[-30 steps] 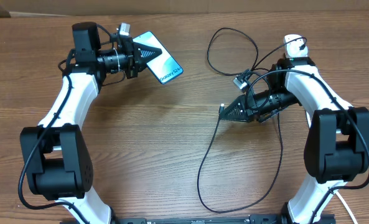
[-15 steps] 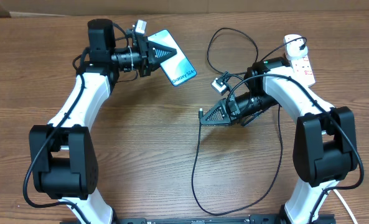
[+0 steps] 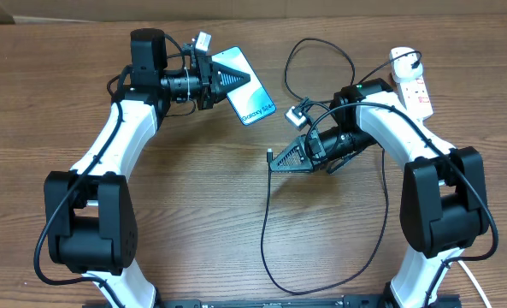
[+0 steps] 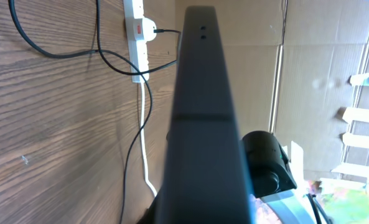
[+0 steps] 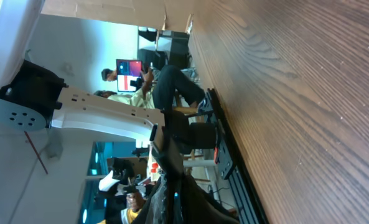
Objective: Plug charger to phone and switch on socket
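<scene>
Wood-grain table (image 3: 202,197), cardboard panels (image 4: 321,93) along its far edge (a seated person (image 5: 172,87) beyond)

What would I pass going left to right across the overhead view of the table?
Left arm's base → phone, held in the left gripper → right gripper pinching the charger → socket.
</scene>
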Tool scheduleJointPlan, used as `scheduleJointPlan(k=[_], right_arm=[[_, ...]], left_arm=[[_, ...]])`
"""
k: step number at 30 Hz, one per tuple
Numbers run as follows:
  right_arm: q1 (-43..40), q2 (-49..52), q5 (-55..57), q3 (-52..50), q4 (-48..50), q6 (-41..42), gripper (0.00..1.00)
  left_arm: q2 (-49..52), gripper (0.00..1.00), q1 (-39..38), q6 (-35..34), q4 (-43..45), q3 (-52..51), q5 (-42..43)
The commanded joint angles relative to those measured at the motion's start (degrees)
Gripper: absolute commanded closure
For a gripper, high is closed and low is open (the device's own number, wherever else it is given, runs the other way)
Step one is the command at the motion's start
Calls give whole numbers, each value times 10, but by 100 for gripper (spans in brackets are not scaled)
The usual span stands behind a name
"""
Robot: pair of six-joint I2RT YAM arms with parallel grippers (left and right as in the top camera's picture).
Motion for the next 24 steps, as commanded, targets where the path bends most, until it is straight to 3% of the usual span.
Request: scheduleJointPlan(k=[1,8,15,24], right_arm=[[0,-14,-14,16,12,3,96],[0,-14,-16,16,60,71,96],[0,-14,-40,16,59,73,96],[0,-14,-59,16,59,73,96]], left_arm=[[-14,96,-1,32,3,7,19],[-14,96,3,31,-4,7,27],[-14,96,3,85,-82,7,57],[-14,96,3,92,-84,7,92]])
